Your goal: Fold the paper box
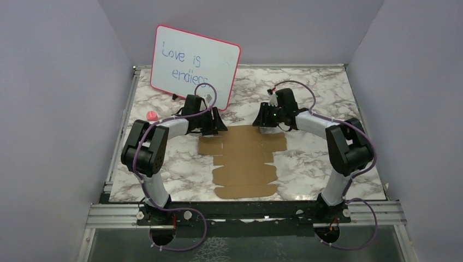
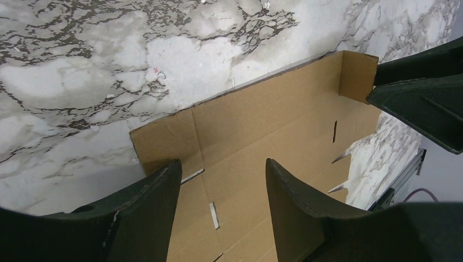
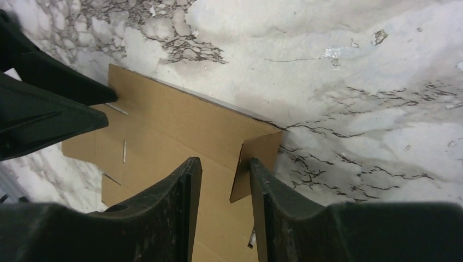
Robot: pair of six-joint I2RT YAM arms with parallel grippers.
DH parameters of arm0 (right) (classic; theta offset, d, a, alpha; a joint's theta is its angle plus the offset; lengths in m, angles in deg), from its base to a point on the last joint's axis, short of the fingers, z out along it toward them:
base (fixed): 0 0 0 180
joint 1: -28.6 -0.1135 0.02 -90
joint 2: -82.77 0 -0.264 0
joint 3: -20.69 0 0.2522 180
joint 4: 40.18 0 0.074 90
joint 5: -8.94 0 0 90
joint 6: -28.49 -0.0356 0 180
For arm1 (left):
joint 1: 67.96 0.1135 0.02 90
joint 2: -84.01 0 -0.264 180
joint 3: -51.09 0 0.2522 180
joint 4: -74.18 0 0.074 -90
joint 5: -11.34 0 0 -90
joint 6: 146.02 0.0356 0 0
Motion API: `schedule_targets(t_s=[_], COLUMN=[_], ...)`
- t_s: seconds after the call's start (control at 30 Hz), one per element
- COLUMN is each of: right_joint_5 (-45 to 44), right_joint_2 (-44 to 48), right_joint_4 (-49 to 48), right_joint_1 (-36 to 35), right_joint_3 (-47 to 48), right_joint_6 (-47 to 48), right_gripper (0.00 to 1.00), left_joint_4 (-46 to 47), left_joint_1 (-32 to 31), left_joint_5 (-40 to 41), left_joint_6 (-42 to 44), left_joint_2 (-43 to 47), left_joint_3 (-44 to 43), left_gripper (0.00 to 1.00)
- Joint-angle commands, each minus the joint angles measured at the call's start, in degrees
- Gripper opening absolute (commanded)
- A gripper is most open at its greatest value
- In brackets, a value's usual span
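Two corners of the flat brown die-cut cardboard sheet (image 1: 245, 161) are where I work: the sheet lies in the middle of the white marble-patterned table (image 1: 327, 93), nearly all of it flat, and my hands sit at either end of its far edge. My left hand (image 2: 221, 172) is released, its fingers spread wide over the far-left flap and gripping nothing; whether the tips touch the cardboard I cannot tell. My right hand (image 3: 224, 166) is unclenched too, with only a narrow gap between its fingers, and the small far-right corner flap (image 3: 256, 164) stands upright at that gap, leaning on the inner face of one finger. I judge the folding barely begun: one flap raised, everything else unfolded. The danger is that nothing pins the sheet. If I push the flap further, the whole sheet may slide or turn on the smooth table rather than bend at its score. The flap is not clamped either, so it may spring back flat once my finger leaves it. Pressing off the score line would crease the panel crookedly, and the slots and tabs would then not meet.
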Motion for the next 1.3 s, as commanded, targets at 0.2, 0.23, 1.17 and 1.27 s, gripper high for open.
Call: schedule_targets(t_s=[0.2,0.23,1.17,1.27], right_joint_5=[-15.76,-16.44,-35.45,-35.29], right_joint_2=[-2.05,-2.07,-4.79,-2.87], right_joint_4=[10.25,10.53,16.71,14.81], right_joint_1=[-4.28,-4.47,-12.14,-12.09], right_joint_3=[6.01,6.06,11.95,9.67], right_joint_6=[4.87,5.00,8.46,8.41], right_gripper=[0.41,0.41,0.04,0.04], left_joint_4=[0.01,0.01,-0.45,-2.51], left_joint_1=[-0.72,-0.76,-1.07,-0.86], left_joint_5=[1.11,1.15,1.81,4.07], left_joint_6=[0.11,0.11,0.00,0.96], left_joint_2=[-1.75,-1.67,1.39,4.31], left_joint_3=[1.69,1.69,1.98,2.41], left_gripper=[0.60,0.60,0.63,0.66])
